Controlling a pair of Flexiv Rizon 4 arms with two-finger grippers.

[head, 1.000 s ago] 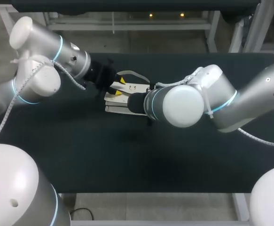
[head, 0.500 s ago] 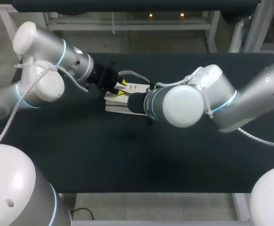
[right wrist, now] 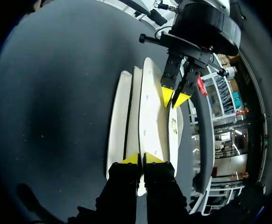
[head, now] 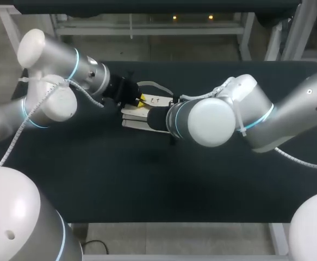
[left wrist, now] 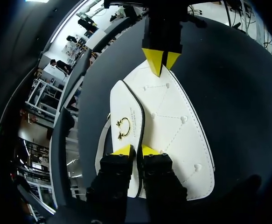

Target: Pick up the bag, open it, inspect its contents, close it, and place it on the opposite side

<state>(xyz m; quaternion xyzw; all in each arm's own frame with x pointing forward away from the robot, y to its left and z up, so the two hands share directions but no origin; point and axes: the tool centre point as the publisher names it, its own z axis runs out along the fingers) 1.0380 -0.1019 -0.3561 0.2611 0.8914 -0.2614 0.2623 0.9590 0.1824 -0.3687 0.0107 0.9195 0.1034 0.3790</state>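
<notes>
Just one white bag (left wrist: 173, 126) here, at the far middle of the dark table (head: 93, 174), held between two grippers. Left gripper (left wrist: 136, 150) pinches the edge of the flap (left wrist: 129, 102) with its one gold clasp (left wrist: 122, 128); right gripper (right wrist: 140, 158) pinches the opposite end, fingers nearly together

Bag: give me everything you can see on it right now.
The bag is white and leather-like, with stitched panels, small studs and a dark-edged flap bearing a gold ring clasp. A pale strap loops beside it. It is at the middle of the table. The left gripper is shut on the flap's edge, the right gripper on the opposite end.
</notes>
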